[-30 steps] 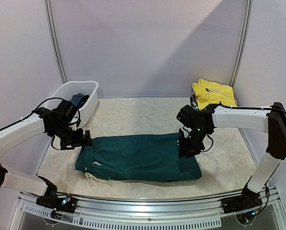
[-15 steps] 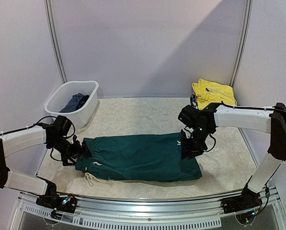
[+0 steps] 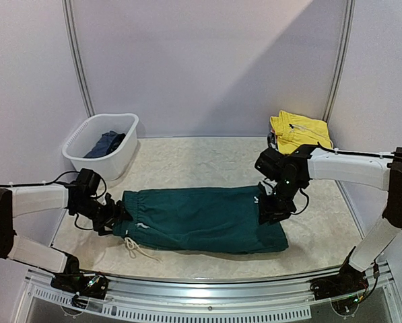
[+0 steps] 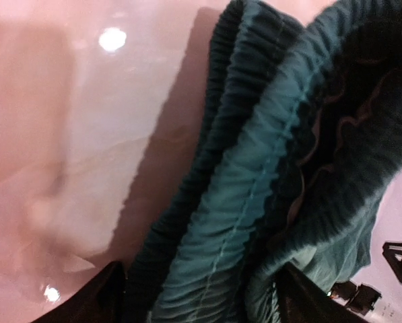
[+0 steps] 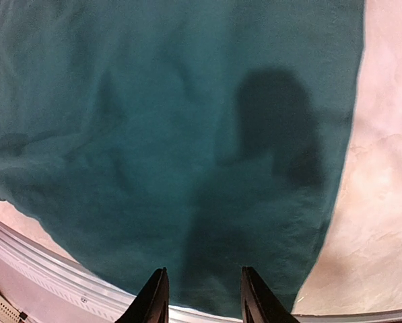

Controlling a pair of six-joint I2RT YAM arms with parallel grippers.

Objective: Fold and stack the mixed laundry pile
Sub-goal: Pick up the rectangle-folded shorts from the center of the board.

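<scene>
Dark teal shorts (image 3: pixel 204 219) flat on table (image 3: pixel 187 158), waistband leftward. Left gripper (image 4: pixel 201 286) wide astride bunched waistband: close on every layer. Right gripper (image 5: pixel 202 296) narrowly parted above hem, holding nothing: pinch there, lift the 2 ends evenly.

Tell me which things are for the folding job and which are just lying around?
For the job:
- dark teal cloth shorts with a white drawstring
- folded yellow cloth garment
- dark blue cloth bundle inside the tub

Just lying about:
- white plastic tub
- pale stone-patterned table
</scene>
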